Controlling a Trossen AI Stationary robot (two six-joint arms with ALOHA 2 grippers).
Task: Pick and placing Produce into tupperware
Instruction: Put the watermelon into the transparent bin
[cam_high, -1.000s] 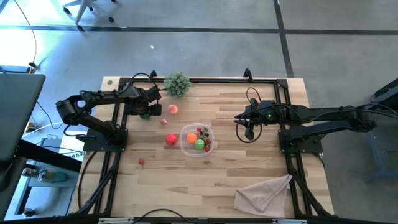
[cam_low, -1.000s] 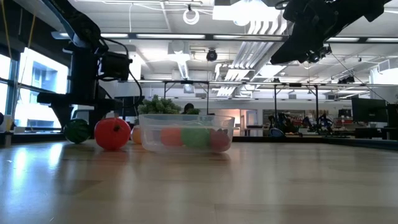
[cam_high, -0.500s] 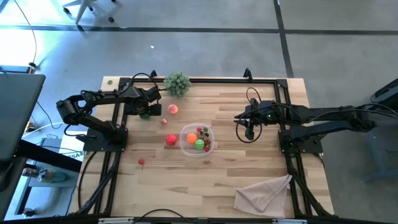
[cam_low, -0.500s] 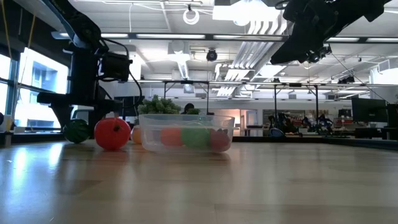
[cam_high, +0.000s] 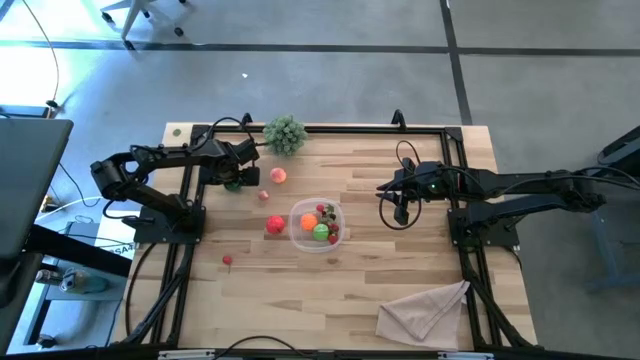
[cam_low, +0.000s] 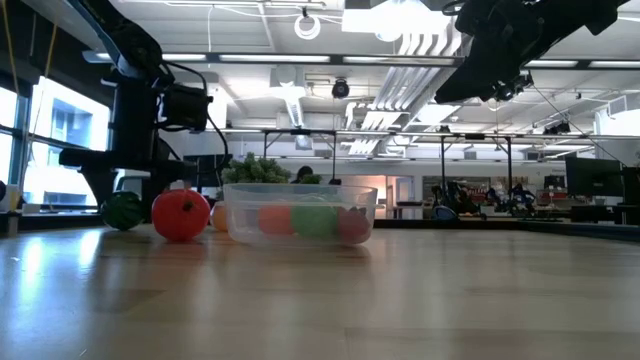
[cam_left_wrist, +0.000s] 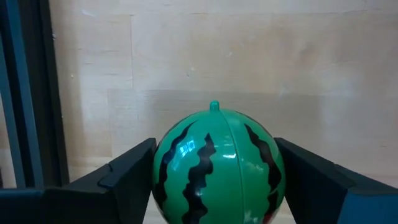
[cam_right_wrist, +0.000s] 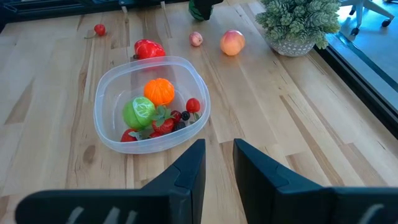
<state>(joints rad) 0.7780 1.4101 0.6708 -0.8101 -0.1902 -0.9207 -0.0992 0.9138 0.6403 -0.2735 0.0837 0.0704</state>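
Note:
A green striped toy watermelon (cam_left_wrist: 217, 165) sits on the table near its far left, by the frame rail. My left gripper (cam_high: 235, 180) points down over it and is shut on it. The clear tupperware (cam_high: 296, 232) stands mid-table with an orange, a green and some small red pieces inside (cam_right_wrist: 155, 106). A red fruit (cam_high: 275, 225) rests against its left side. A peach (cam_high: 278, 175), a small pink piece (cam_high: 264, 196) and a tiny red one (cam_high: 228, 261) lie loose on the table. My right gripper (cam_right_wrist: 219, 149) hangs above the table right of the tupperware, open by a narrow gap, with nothing in it. My left gripper pinches the watermelon between its two fingers, one finger (cam_left_wrist: 134, 165) on each opposite side at the widest part (cam_left_wrist: 163, 168). The fingers come from above, pointing down. The melon stands with its stem nub toward the far side and rests on the table (cam_low: 123, 211).
A bushy grey-green plant sprig (cam_high: 285, 134) stands at the far edge. A beige cloth (cam_high: 425, 310) lies at the near right. A black frame rail (cam_left_wrist: 25, 93) runs close beside the watermelon. Bare wood lies between the tupperware and the cloth.

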